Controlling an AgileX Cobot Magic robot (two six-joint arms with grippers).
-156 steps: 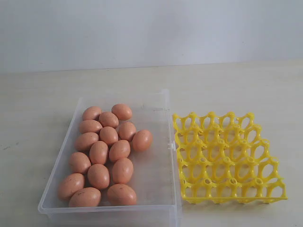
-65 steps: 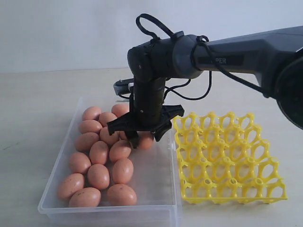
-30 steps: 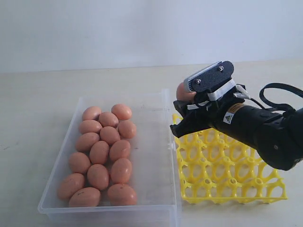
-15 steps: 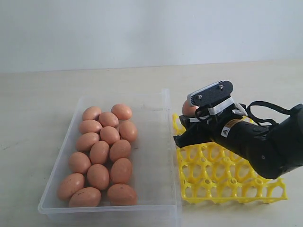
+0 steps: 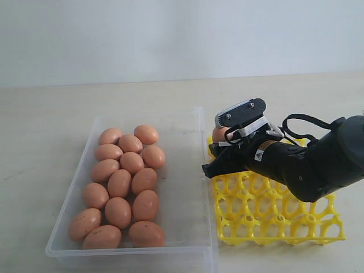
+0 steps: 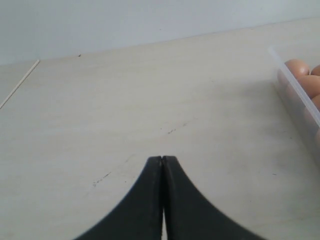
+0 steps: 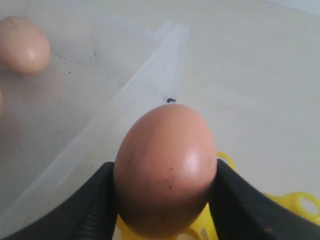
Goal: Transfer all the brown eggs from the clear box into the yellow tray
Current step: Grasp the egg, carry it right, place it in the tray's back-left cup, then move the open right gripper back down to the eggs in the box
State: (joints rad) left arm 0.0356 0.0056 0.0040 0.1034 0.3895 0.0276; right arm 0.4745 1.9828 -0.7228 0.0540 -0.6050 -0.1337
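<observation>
Brown egg [image 7: 165,165] sat clamped in my right gripper [image 7: 164,200], just over the yellow tray's [image 5: 278,219] back corner beside the clear box [image 5: 183,216]. My wrist sticker [image 5: 260,160], perhaps a warning label, was unreadable. I had sunk lower than before; my left gripper [image 6: 162,167] was pressed closed, empty.

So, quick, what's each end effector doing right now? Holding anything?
Left end effector: closed, holding nothing.
Right end effector: closed on a brown egg, over the yellow tray.
</observation>
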